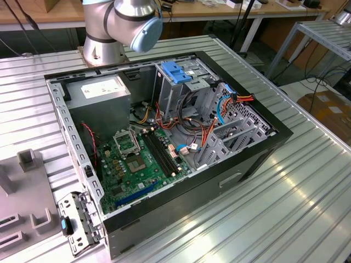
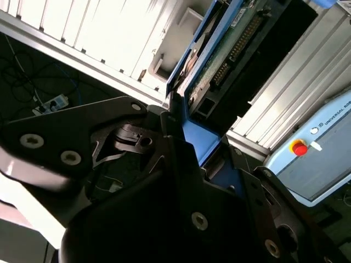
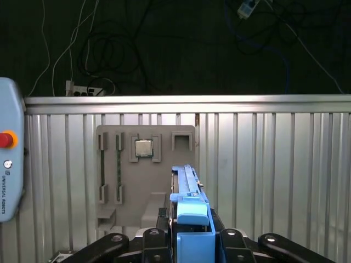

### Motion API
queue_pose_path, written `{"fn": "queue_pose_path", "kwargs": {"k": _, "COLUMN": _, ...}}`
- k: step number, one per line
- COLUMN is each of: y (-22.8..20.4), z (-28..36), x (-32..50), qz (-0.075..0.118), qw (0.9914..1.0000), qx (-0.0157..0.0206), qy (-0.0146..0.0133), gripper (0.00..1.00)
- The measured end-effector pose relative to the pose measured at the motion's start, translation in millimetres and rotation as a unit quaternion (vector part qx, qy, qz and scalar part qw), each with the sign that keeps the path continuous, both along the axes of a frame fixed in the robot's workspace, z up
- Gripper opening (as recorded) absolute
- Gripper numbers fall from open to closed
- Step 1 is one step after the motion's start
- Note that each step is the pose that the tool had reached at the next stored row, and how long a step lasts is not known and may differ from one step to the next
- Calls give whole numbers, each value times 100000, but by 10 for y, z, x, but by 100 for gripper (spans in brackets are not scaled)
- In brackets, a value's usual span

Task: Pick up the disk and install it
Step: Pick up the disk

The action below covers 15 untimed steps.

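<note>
In the exterior view, your grey parts fixture lies at the left on the ribbed metal counter. The open computer case sits beside it, toward the right. In the first wrist view, the hand is clenched on the disk. It holds the disk edge-on, off the counter, near the fixture that carries a processor chip.
</note>
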State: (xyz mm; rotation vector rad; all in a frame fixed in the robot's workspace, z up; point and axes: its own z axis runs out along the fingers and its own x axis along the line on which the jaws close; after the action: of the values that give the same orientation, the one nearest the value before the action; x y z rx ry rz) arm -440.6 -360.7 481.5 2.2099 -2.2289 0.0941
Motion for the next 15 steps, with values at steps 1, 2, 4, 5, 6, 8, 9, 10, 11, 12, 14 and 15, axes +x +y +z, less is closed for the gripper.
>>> {"fn": "queue_pose_path", "kwargs": {"k": 1, "y": 0, "z": 1, "x": 35, "qz": 3, "qw": 100000, "qx": 1, "qy": -4, "gripper": 37}}
{"fn": "queue_pose_path", "kwargs": {"k": 2, "y": 0, "z": 3, "x": 74, "qz": 3, "qw": 100000, "qx": 2, "qy": -8, "gripper": 37}}
{"fn": "queue_pose_path", "kwargs": {"k": 4, "y": -1, "z": 7, "x": 154, "qz": 1, "qw": 100000, "qx": 0, "qy": -7, "gripper": 37}}
{"fn": "queue_pose_path", "kwargs": {"k": 5, "y": -1, "z": 11, "x": 198, "qz": 6, "qw": 100000, "qx": 0, "qy": -6, "gripper": 37}}
{"fn": "queue_pose_path", "kwargs": {"k": 6, "y": -1, "z": 15, "x": 229, "qz": 3, "qw": 100000, "qx": 3, "qy": -9, "gripper": 37}}
{"fn": "queue_pose_path", "kwargs": {"k": 8, "y": -1, "z": 34, "x": 287, "qz": 2, "qw": 100000, "qx": 2, "qy": -8, "gripper": 37}}
{"fn": "queue_pose_path", "kwargs": {"k": 9, "y": -1, "z": 77, "x": 311, "qz": 4, "qw": 100000, "qx": -7, "qy": 8, "gripper": 37}}
{"fn": "queue_pose_path", "kwargs": {"k": 10, "y": -1, "z": 123, "x": 322, "qz": 2, "qw": 100000, "qx": -1, "qy": -5, "gripper": 37}}
{"fn": "queue_pose_path", "kwargs": {"k": 11, "y": 0, "z": 152, "x": 330, "qz": 4, "qw": 100000, "qx": 0, "qy": -7, "gripper": 37}}
{"fn": "queue_pose_path", "kwargs": {"k": 12, "y": -1, "z": 171, "x": 337, "qz": 0, "qw": 100000, "qx": -3, "qy": -5, "gripper": 37}}
{"fn": "queue_pose_path", "kwargs": {"k": 14, "y": -1, "z": 178, "x": 358, "qz": 2, "qw": 100000, "qx": 3, "qy": -13, "gripper": 37}}
{"fn": "queue_pose_path", "kwargs": {"k": 15, "y": -1, "z": 179, "x": 369, "qz": 3, "qw": 100000, "qx": 0, "qy": -16, "gripper": 37}}
